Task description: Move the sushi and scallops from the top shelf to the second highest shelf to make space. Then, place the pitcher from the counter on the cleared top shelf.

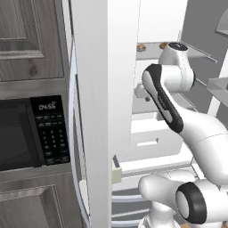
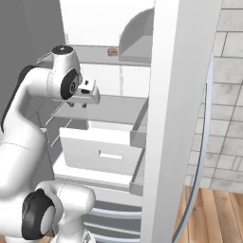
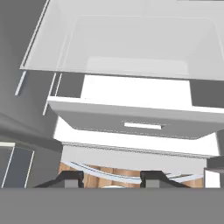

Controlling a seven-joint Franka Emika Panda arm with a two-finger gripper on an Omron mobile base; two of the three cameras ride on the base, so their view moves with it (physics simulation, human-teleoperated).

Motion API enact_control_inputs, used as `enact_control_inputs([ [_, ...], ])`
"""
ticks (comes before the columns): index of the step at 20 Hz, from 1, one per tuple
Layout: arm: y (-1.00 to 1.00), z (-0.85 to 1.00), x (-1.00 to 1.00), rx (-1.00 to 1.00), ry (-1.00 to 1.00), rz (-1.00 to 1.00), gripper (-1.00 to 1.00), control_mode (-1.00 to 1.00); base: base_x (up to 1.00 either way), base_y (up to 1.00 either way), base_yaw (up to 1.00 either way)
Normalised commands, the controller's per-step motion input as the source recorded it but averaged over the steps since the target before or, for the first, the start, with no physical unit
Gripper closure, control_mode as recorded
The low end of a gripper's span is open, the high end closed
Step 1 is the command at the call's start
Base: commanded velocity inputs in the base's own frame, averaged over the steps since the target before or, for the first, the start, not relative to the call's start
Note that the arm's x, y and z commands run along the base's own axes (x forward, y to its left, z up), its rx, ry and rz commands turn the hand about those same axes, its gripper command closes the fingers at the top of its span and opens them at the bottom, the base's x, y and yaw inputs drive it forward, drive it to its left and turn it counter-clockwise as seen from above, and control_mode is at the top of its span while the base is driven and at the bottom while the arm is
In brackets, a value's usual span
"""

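A white Franka arm reached into the open refrigerator, its end effector (image 2: 84, 98) hanging in front of the second highest shelf (image 2: 114, 110) and pointing downward; in the hand view the two dark fingertips (image 3: 72, 178) stood well apart with nothing between them, so the end effector was released and empty, looking down past the shelf's lip at a white drawer (image 3: 131, 124) with a slot handle; above the wrist, the top shelf (image 2: 95, 56) carried both morsels; the sushi (image 2: 112, 51) sat toward the middle of that thin grey panel in the right base view, and in the left base view it appeared as a small orange-and-white block (image 1: 141, 46) with the scallops (image 1: 163, 45), a round brown lump, just beside it and nearer the robot's wrist; the relation that mattered was vertical, since both pieces lay above and behind the end effector, one shelf higher than where it hung, so by this reading the hand would have to rise and tip forward before either could be grasped; neither morsel had yet been shifted down, which suggested the task was at its start; the food was too small to judge any long axis; a microwave (image 1: 31, 133) stood in the cabinet left of the fridge door (image 1: 104, 111).
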Motion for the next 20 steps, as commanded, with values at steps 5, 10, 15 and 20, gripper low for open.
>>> enact_control_inputs([
  [5, 0.00, 0.08, -0.12, 0.00, -0.19, 0.00, -1.00, -1.00, 0.00, 0.00, 0.00],
  [10, 0.00, 0.54, -0.05, 0.05, -0.44, 0.00, -1.00, -1.00, 0.00, 0.00, 0.00],
  [15, -0.01, 0.58, 0.00, 0.11, -0.33, -0.03, -1.00, -1.00, 0.00, 0.00, 0.00],
  [20, -0.06, 0.52, 0.02, 0.05, -0.17, -0.09, -1.00, -1.00, 0.00, 0.00, 0.00],
])
